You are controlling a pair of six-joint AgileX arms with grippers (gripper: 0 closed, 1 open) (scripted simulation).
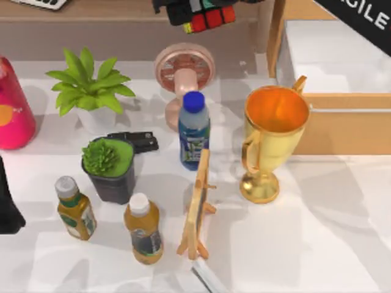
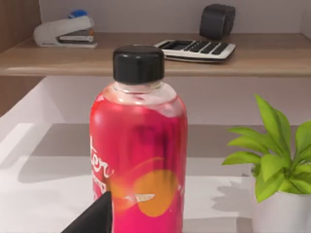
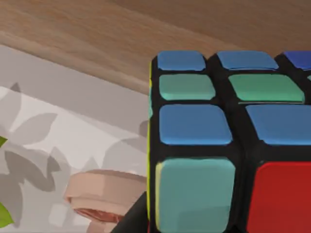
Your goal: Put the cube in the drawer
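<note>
The cube (image 1: 211, 17) hangs high at the back of the table, above the pink fan (image 1: 183, 70), with red squares showing. Up close, the cube (image 3: 218, 145) shows blue, green and red squares in a black grid. My right gripper (image 1: 194, 13) is shut on it, and a dark fingertip (image 3: 136, 216) shows at its lower edge. The drawer (image 1: 342, 131) stands at the back right, to the right of the cube, with wooden walls and a white inside. My left gripper (image 1: 7, 204) is parked at the left edge, facing the pink bottle (image 2: 138, 160).
A gold trophy (image 1: 272, 134) stands just left of the drawer. A blue-capped bottle (image 1: 194, 131), a wooden easel (image 1: 198, 207), two yellow bottles (image 1: 142, 229), two potted plants (image 1: 91, 91) and a black stapler (image 1: 135, 140) crowd the middle. The back shelf (image 2: 146, 58) carries a calculator (image 2: 197, 48).
</note>
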